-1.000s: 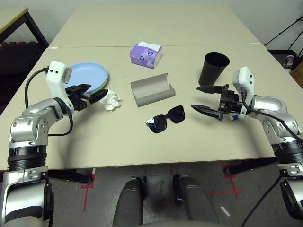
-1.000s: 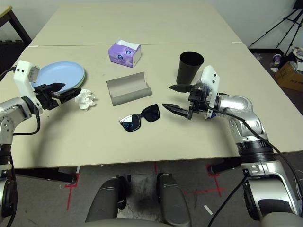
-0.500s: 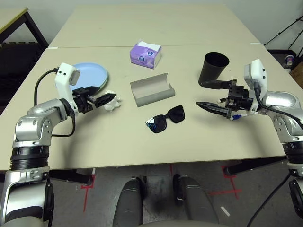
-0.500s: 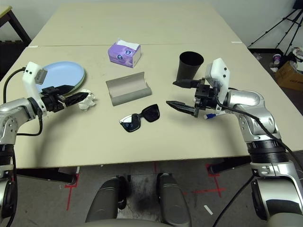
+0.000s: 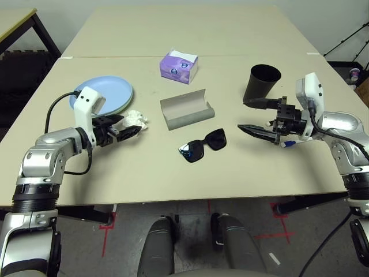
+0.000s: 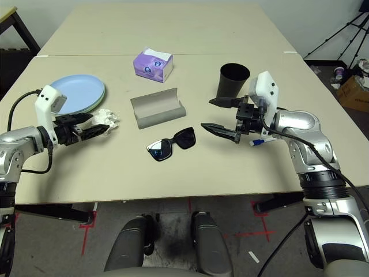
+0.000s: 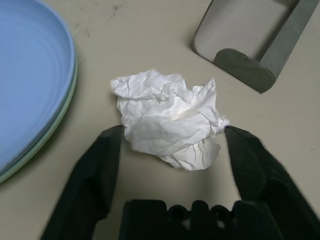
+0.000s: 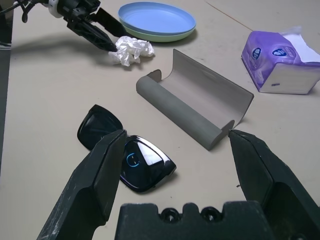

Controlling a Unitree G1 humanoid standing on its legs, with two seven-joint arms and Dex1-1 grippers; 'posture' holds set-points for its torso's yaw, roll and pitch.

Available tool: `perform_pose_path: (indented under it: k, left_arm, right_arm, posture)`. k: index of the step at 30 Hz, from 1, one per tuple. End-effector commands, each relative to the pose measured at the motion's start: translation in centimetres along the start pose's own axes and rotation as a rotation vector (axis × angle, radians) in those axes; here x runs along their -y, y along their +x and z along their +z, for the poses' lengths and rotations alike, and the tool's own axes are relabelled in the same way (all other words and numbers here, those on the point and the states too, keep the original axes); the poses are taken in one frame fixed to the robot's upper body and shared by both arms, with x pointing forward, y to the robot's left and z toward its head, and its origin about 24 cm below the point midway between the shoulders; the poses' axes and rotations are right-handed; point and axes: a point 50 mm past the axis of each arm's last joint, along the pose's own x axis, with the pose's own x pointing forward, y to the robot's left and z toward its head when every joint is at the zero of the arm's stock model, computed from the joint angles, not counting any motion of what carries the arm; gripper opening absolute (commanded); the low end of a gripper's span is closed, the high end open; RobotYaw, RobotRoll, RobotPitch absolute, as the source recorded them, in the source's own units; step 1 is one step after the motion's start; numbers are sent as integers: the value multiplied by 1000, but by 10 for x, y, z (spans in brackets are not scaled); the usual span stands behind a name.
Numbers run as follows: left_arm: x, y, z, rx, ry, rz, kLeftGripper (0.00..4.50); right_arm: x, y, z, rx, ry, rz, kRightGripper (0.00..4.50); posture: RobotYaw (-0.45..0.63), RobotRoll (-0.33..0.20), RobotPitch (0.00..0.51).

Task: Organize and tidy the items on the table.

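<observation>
A crumpled white tissue (image 7: 170,120) lies on the table (image 5: 144,173) beside the stacked blue and pale green plates (image 5: 106,92). My left gripper (image 5: 130,130) is open, with one finger on each side of the tissue. The grey glasses case (image 5: 185,108) lies open at the centre. Black sunglasses (image 5: 202,146) rest just in front of it. My right gripper (image 5: 242,115) hovers open, to the right of the sunglasses. The black cup (image 5: 262,82) stands upright behind it. A white marker pen (image 5: 286,143) lies partly hidden under the right wrist.
A purple tissue box (image 5: 179,66) stands behind the glasses case. A second table adjoins the far edge. Bare tabletop stretches along the front edge between both arms.
My left gripper has slid in around the tissue, and its fingers have stayed open. The right arm has barely moved and is now still.
</observation>
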Motion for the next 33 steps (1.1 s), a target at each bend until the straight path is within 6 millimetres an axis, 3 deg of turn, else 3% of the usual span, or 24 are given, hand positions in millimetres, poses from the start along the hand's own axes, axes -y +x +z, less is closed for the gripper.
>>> perform_pose_path:
  k: [1, 8, 14, 17, 20, 27, 33]
  left_arm:
    - [-2, 3, -3, -14, 10, 7, 2779]
    - [-3, 7, 2, 18, 19, 4, 50]
    - [-3, 3, 27, 105, 18, -17, 50]
    - [-20, -5, 54, 191, 10, 77, 50]
    - [-35, -10, 68, 241, -10, 163, 50]
    - [-78, -16, 63, 199, 2, 482, 50]
    - [-87, -12, 53, 203, -16, 561, 50]
  right_arm:
    - [-2, 0, 3, 8, -22, 10, 4500]
    - [-4, 0, 2, 5, -21, 10, 4500]
    - [-4, 0, 0, 1, -19, 8, 4500]
    - [-4, 0, -1, 2, -17, 10, 4500]
    - [-5, 2, -1, 4, -15, 12, 4500]
    - [-6, 4, 0, 12, -17, 18, 4500]
    - [-6, 3, 0, 10, -20, 16, 4500]
  posture:
    - [-51, 0, 132]
    - [-51, 0, 132]
    - [-50, 0, 134]
    - [-46, 0, 135]
    - [-42, 0, 135]
    - [-40, 0, 133]
    - [-55, 0, 127]
